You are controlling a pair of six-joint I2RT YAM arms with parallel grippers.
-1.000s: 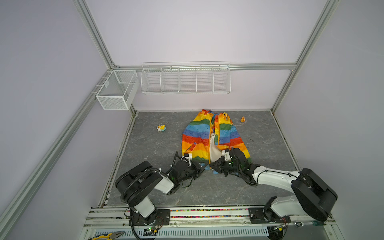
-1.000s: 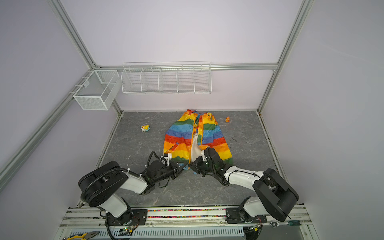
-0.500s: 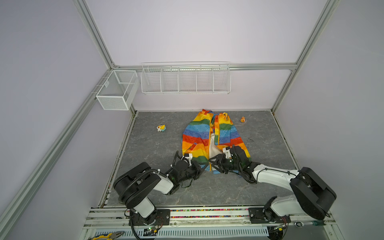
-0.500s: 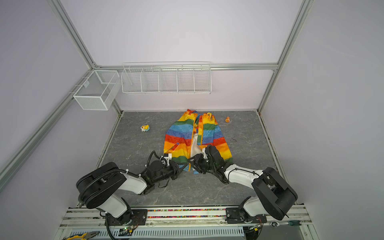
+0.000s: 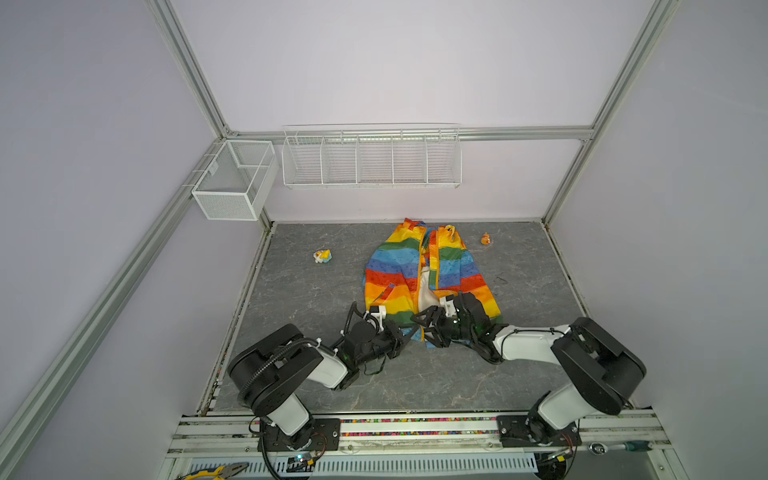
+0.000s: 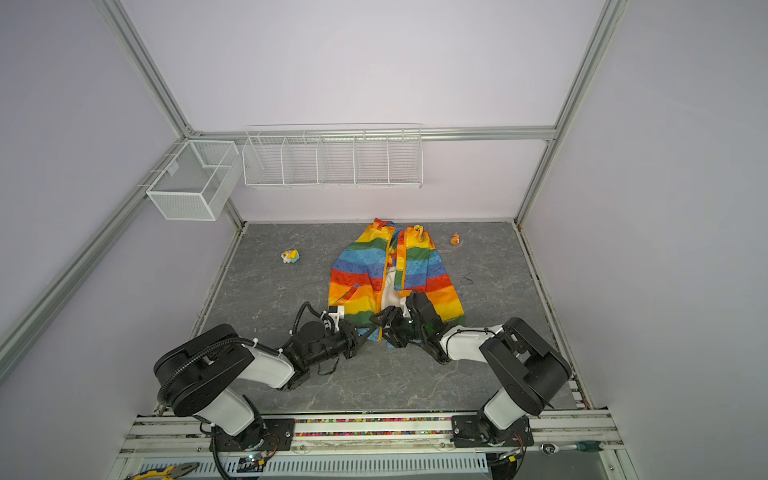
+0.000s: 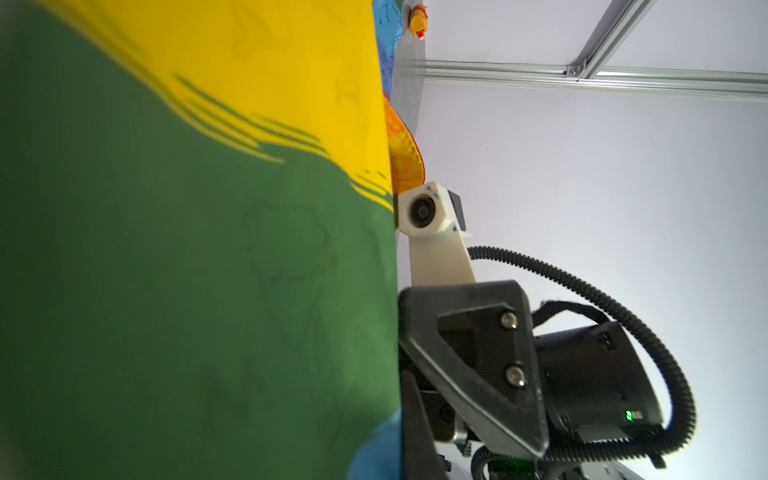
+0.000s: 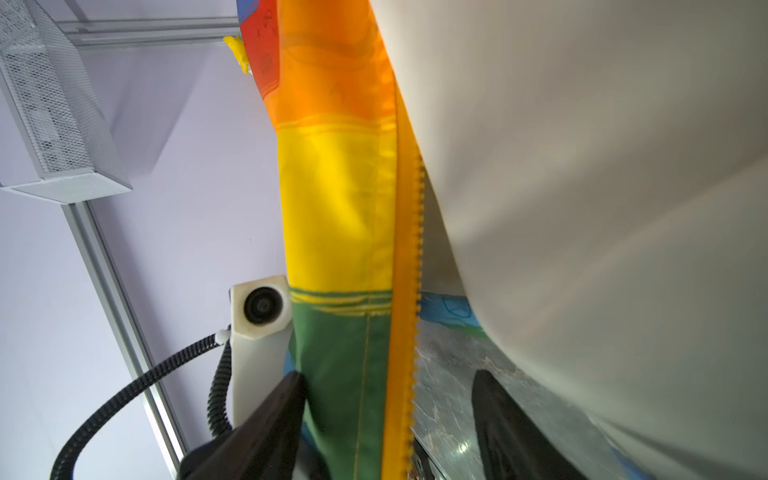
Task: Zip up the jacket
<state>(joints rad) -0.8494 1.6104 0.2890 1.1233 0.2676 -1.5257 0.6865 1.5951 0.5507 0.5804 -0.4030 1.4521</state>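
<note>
Pinching the jacket hem is the left end effector.

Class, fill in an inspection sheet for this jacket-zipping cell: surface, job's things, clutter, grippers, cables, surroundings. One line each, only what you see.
Surface: grey marbled tabletop.
Job's things: jacket lying on the table, front unzipped, pale lining showing.
Clutter: left toy figure and right toy figure, both apart from the jacket.
Grippers: left gripper shut on the jacket's hem; right gripper open, jaws either side of the zipper band.
Cables: left arm's cable and right arm's cable loop off the wrists.
Surroundings: wire rack and mesh basket, nothing seen inside; pliers and ratchet by the front rail.
</note>
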